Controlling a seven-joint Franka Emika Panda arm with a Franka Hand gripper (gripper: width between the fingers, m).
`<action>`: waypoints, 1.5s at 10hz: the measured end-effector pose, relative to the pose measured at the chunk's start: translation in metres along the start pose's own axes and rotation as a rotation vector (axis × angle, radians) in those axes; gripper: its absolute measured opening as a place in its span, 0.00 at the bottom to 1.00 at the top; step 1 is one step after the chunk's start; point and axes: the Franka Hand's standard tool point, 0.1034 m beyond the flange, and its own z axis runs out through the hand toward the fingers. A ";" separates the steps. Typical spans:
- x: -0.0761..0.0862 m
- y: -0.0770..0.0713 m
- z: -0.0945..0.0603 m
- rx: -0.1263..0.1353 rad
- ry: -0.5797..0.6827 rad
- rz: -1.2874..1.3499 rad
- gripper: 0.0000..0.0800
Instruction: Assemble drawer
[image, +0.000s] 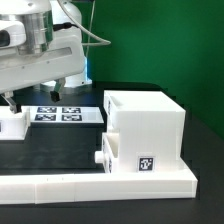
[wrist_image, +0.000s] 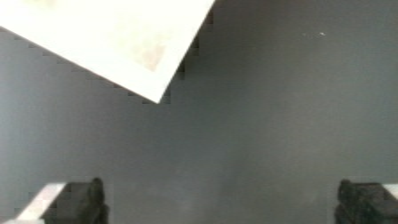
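**Box shell** (image: 145, 125): white and cube-like, with one square tag (image: 146, 163) on its near face. It stands on the dark worktop (image: 60, 145) at the exterior view's right, set against the low white rail (image: 60, 185). The rail probably braces it for when a tray is pushed in.

**Small white lump** (image: 102, 157): low on the shell's side towards the exterior view's left. It may be a knob or a tray front, but it is too small to tell.

**White part** (image: 12, 125): at the exterior view's far left, cut off by the frame edge and under the arm. It is possibly the tray, though this is uncertain.

**Marker board** (image: 60, 113): lies flat, farther back.

**Hand** (wrist_image: 221, 205): the fingers are spread wide with nothing between them. It hovers over bare worktop, apparently ready for a pickup.

**White corner** (wrist_image: 107, 40): has a straight edge and appears only in the wrist view. Which piece it belongs to cannot be made out.
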 end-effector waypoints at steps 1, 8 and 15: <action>-0.008 0.003 0.003 -0.004 0.007 0.148 0.81; -0.031 -0.003 0.018 -0.027 0.024 0.407 0.81; -0.048 -0.009 0.040 -0.062 -0.012 0.454 0.81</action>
